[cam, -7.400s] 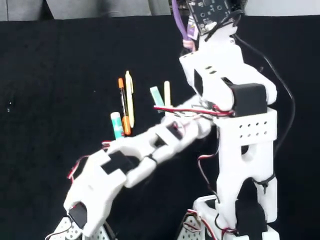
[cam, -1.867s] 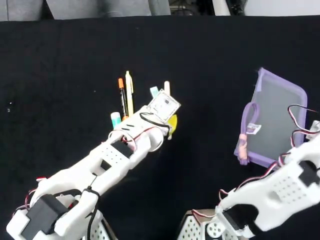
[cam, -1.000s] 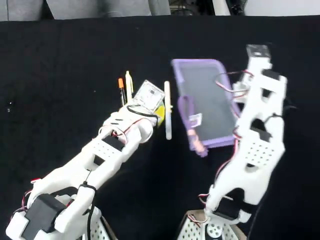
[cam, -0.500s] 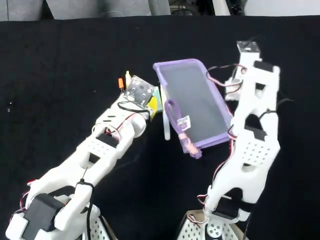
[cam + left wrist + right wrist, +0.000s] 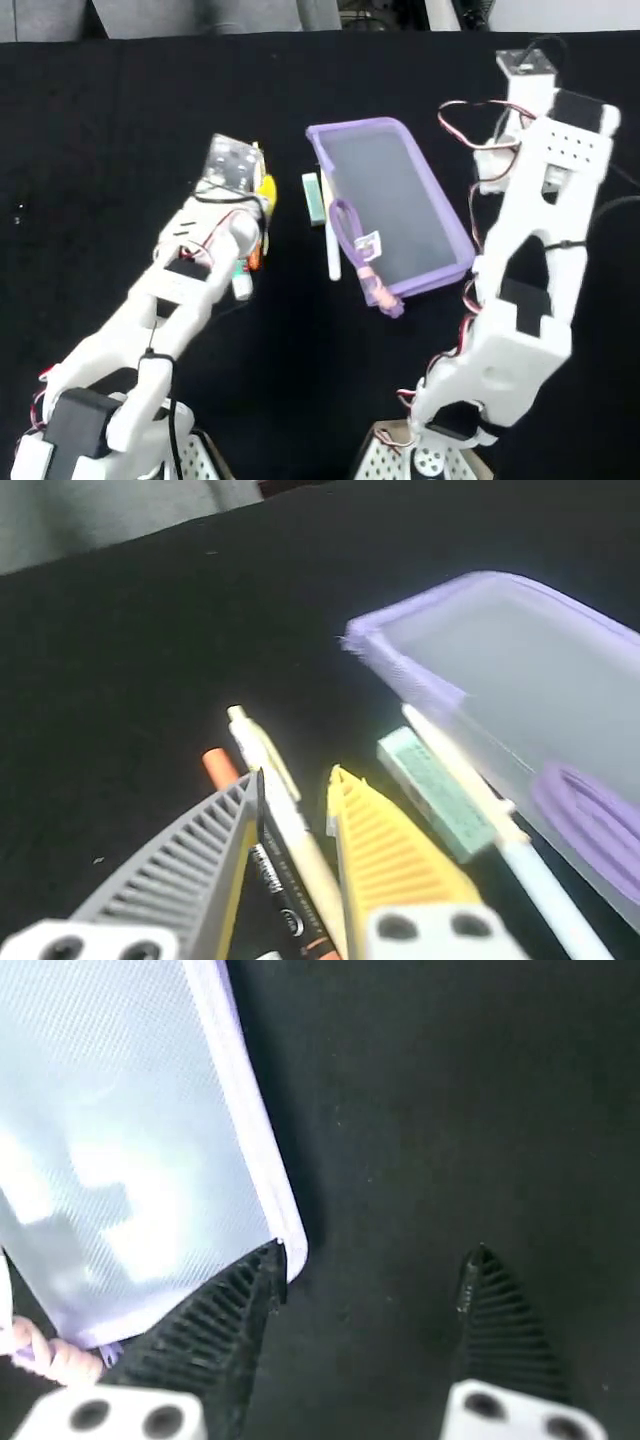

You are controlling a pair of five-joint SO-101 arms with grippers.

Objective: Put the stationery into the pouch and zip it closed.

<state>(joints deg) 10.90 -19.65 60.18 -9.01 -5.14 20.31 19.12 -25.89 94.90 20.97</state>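
The purple pouch lies flat at mid-table, its wrist strap on the side towards the pens. A green eraser and a white pen lie along that side. My left gripper hovers part shut over a cream pen and an orange-tipped pen, which run between its fingers. My right gripper stands open over bare cloth beside the pouch's corner, one finger close to its edge, holding nothing.
A black cloth covers the table. The left arm hides most of the two pens and a glue stick under it. The right arm rises tall at the pouch's right. Bare cloth lies at the far left and far right.
The left gripper has swung left, from the eraser and white pen to the cream and orange pens. The right arm has pulled back to the right, off the pouch, which stayed put.
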